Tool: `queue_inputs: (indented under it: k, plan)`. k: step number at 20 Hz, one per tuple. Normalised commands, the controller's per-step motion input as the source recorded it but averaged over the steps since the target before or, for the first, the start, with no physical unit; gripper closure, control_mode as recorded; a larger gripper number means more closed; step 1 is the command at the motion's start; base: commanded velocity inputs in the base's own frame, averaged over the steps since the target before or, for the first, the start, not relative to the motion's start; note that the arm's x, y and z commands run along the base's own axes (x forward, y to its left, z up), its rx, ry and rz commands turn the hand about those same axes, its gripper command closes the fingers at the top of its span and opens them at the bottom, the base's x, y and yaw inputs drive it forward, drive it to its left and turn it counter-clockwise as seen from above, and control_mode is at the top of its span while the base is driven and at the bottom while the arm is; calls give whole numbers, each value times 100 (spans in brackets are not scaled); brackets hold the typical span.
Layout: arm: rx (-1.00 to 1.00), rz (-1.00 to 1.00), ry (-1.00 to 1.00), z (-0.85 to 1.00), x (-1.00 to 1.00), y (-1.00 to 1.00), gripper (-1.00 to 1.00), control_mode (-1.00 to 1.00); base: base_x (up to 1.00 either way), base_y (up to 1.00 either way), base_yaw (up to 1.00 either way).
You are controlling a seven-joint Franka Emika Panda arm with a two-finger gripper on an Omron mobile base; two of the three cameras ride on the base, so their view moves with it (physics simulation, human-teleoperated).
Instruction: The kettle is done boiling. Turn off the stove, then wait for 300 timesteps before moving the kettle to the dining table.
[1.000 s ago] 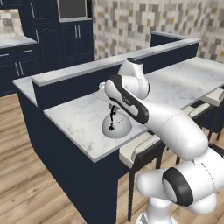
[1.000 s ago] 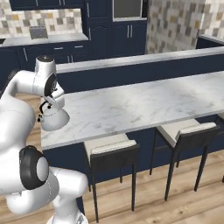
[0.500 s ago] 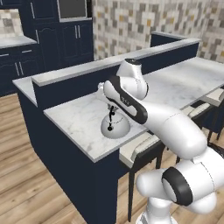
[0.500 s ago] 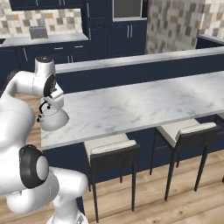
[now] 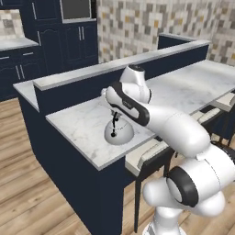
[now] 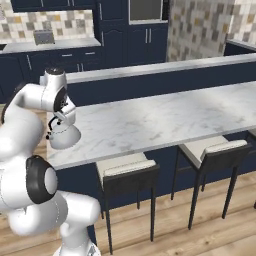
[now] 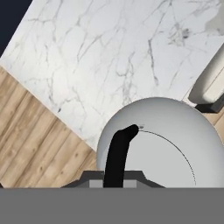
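The dining table [image 5: 80,126], a long white-grey marble slab on a dark navy base with a raised navy ledge [image 6: 165,67] behind it and pale-seated stools [image 6: 127,167] tucked along its front edge, carries the white robot arm's reach at its near end. The kettle [image 5: 119,132], a squat silver-grey dome, hangs upright just above the marble close to the slab's front edge and near the table's end (in the hand view its rounded body overlaps the marble border, with wooden floor [image 7: 30,131] beyond). The gripper [image 5: 114,123] hangs directly above the dome with its jaws closed tight on the kettle's thin black arched handle [image 7: 117,155].
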Motion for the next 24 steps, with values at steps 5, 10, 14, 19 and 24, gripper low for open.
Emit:
queue_inputs:
  k: [5,10,14,19,24]
  plan:
    - [0,2,2,-14,39,4,100,-100,0,0,0]
    - [0,1,3,-9,35,6,100,-100,0,0,0]
    - [0,0,1,-9,30,3,100,-100,0,0,0]
    - [0,0,1,-13,32,3,100,-100,0,0,0]
    - [0,1,1,-16,28,1,100,-100,0,0,0]
